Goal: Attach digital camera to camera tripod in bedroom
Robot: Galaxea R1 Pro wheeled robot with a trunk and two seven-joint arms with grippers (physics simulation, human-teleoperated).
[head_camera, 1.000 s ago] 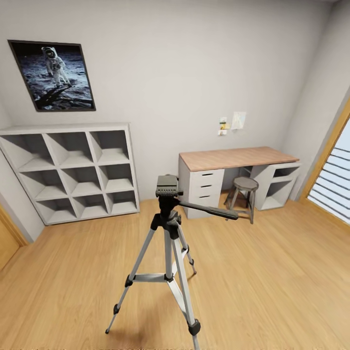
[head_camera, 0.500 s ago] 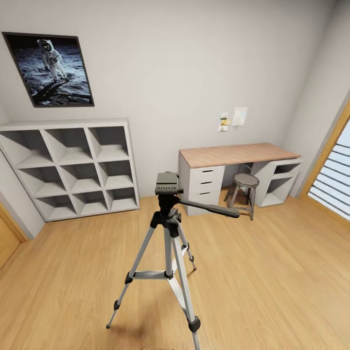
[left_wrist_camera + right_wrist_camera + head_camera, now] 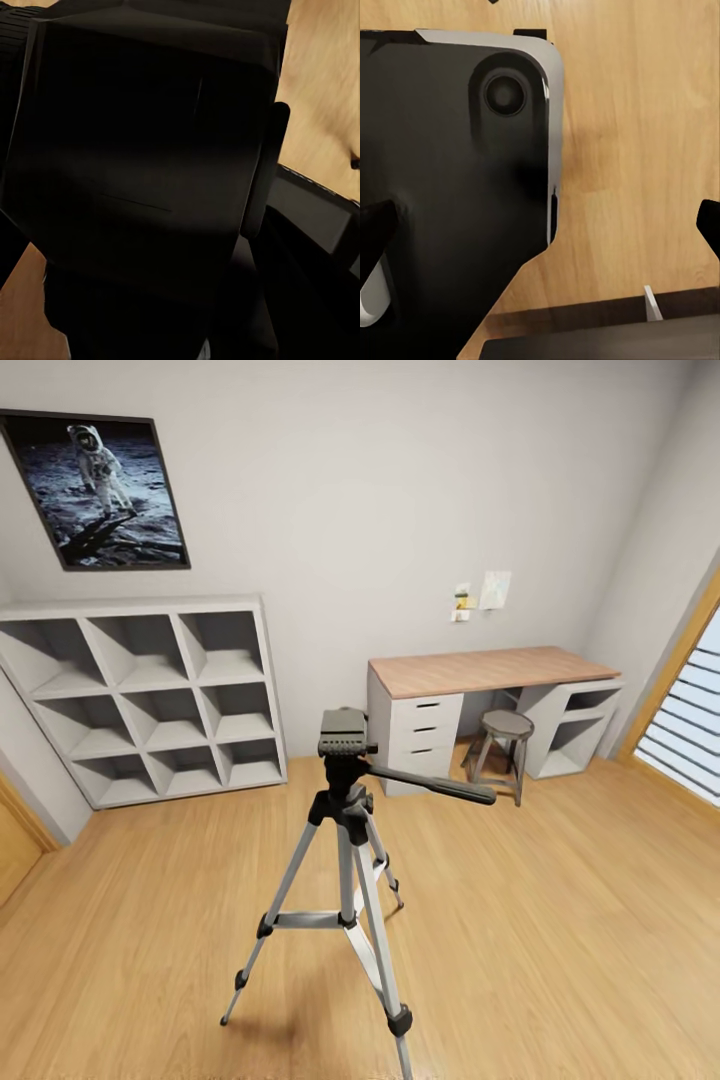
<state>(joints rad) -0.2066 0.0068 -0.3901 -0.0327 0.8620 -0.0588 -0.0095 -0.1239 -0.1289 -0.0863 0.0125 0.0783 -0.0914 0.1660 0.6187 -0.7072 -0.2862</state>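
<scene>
Gripper state cannot be determined for either arm: the left wrist view presents a dark boxy body (image 3: pixel 150 172) close to the lens over wood floor (image 3: pixel 322 90), and the right wrist view presents black robot housing (image 3: pixel 442 195) above the same floor. The tripod (image 3: pixel 345 830) stands upright mid-room, legs spread, its head bare, pan handle (image 3: pixel 430 785) pointing toward the stool (image 3: pixel 503 745) and desk (image 3: pixel 480 672). Behind it stand the shelf (image 3: pixel 140 700) and astronaut picture (image 3: pixel 95 490).
</scene>
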